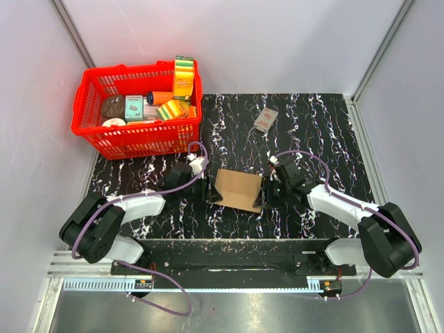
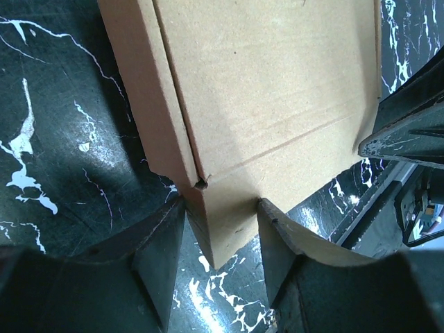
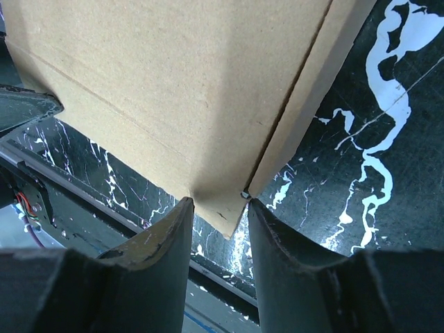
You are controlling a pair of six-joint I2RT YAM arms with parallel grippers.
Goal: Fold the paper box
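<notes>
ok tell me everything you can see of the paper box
The box is plain brown unprinted cardboard, part folded: a creased panel with a narrow strip folded along each side and a small notch at the fold. It sits low over the black marbled table, near its middle. The left tool pinches a corner on its left, the right tool one on its right.

Plain brown cardboard for the box (image 1: 239, 189), matt and faintly fibrous, with pressed crease lines and raw cut edges. Smooth black top on the table (image 1: 312, 132), white marble-like veining, a slight sheen. Shiny red plastic lattice for the basket (image 1: 139, 142), upper left. Dull black plastic on the fingers (image 2: 159, 257) of the left gripper (image 2: 222, 202) and right gripper (image 3: 220, 202), scuffed pale and chipped along the rims. Printed grey-and-red wrap on the packet (image 1: 265, 119), top centre, finish too small to judge. Flat matt white on the walls (image 1: 243, 41).
</notes>
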